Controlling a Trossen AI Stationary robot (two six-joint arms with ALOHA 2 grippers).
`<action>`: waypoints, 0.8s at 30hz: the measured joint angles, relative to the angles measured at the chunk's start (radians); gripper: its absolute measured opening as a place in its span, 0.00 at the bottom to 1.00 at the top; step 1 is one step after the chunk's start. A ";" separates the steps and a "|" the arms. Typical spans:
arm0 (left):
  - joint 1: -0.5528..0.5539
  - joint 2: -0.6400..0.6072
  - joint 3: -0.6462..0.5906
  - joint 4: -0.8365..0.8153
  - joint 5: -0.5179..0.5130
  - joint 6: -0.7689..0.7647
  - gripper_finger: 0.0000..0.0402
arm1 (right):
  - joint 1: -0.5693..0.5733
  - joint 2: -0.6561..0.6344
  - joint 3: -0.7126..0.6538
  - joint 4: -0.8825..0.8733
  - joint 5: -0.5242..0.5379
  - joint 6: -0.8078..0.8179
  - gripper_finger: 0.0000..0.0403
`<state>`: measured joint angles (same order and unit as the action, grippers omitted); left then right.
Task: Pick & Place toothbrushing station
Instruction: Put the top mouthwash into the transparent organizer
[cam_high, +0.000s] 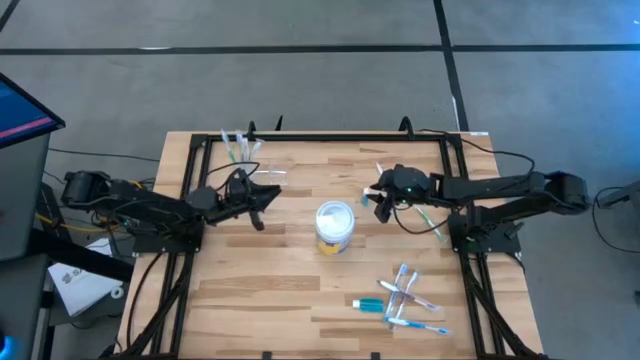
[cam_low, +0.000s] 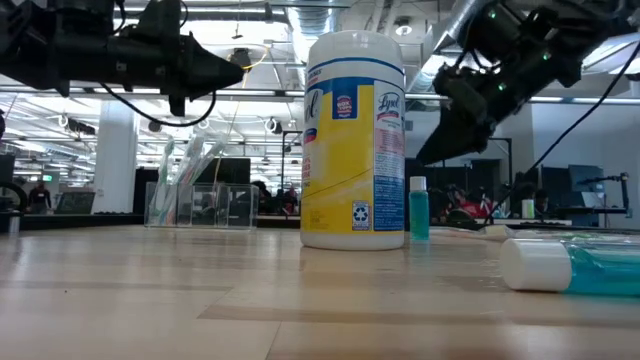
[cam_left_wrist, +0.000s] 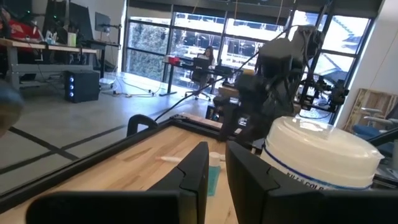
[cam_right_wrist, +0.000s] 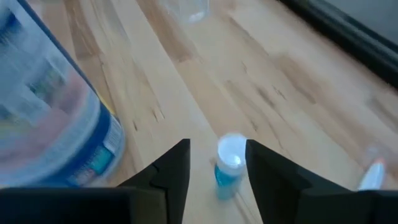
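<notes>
the clear plastic toothbrushing station (cam_high: 240, 148) stood upright at the table's far-left corner, nearer the narrowly parted, empty left gripper (cam_high: 268, 196) than the released right gripper (cam_high: 380, 203).

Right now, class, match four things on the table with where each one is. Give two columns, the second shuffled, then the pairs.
1. white-topped tub
2. see-through organiser stand
3. small blue bottle
4. toothbrushes

A. heaped at the near right of the table, as the low view looks
B. upright beneath the open right hand
C. middle of the table
D. far left corner

Pairs: 1-C, 2-D, 3-B, 4-A
</notes>
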<state>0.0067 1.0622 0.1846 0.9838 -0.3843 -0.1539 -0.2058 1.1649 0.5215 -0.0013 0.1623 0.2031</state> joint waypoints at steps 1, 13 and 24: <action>0.000 0.003 0.003 0.000 0.000 0.000 0.12 | 0.000 0.007 -0.008 -0.002 0.002 0.000 0.37; -0.003 0.009 0.006 0.006 0.000 0.019 0.12 | -0.013 0.105 -0.019 0.108 0.027 -0.020 0.38; -0.003 0.009 0.006 0.004 0.000 0.019 0.12 | -0.018 0.148 -0.022 0.107 0.020 -0.012 0.38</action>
<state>0.0040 1.0710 0.1905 0.9874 -0.3840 -0.1349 -0.2237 1.3128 0.4999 0.1059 0.1825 0.1913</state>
